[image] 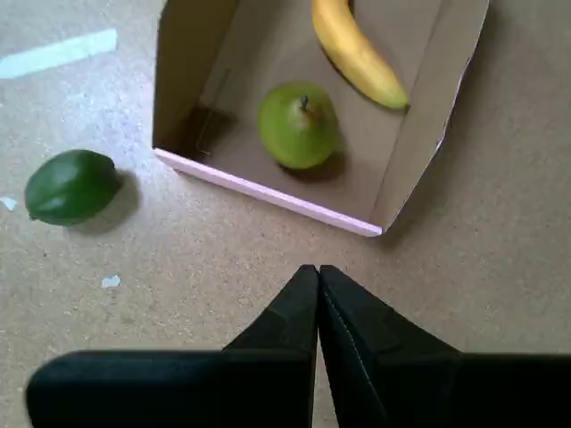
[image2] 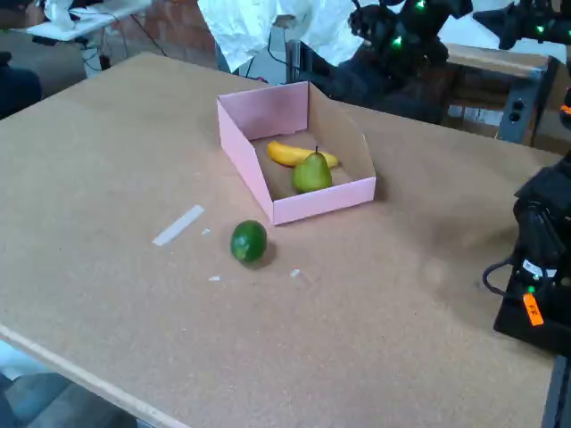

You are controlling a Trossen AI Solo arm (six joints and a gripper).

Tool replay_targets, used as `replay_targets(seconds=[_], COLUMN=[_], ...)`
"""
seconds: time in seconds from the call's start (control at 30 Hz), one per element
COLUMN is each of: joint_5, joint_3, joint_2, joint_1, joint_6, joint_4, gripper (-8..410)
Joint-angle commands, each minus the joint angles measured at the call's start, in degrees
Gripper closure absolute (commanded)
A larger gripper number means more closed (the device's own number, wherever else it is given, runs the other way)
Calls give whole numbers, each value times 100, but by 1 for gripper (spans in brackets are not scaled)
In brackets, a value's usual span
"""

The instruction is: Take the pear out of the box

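Note:
The pear [image: 298,125] [image2: 311,172] is yellow-green with a short dark stem and stands upright on the brown floor of the pink box [image: 268,193] [image2: 323,201], close to the box's near low wall. In the wrist view my gripper [image: 318,269] hangs over bare tabletop short of that wall, apart from the box and the pear. Its two black fingers [image: 285,321] meet at the tips, shut with nothing between them. The fixed view shows the arm's black base [image2: 540,259] at the right edge; the gripper itself is seen there too, dark against the background.
A yellow banana [image: 357,53] [image2: 290,153] lies in the box behind the pear. A dark green lime [image: 71,185] [image2: 249,241] sits on the table outside the box. A strip of pale tape [image: 58,53] [image2: 178,225] lies nearby. Dark equipment [image2: 401,45] stands beyond the table's far edge.

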Motion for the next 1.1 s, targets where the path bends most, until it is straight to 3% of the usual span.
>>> replay_targets(seconds=[0.0,0.37,0.57,0.87,1.07], joint_5=[-299,-354,-343,-293,-291], joint_3=[-2,24,455,1915,2315], joint_2=[269,977,1281,2166,2684], joint_1=[-151,-243,-247,-247,-247], joint_6=[-127,-595,-566,-522,-483], joint_4=[160,769,118,-1443,-1779], gripper=[402,402,402,402,402])
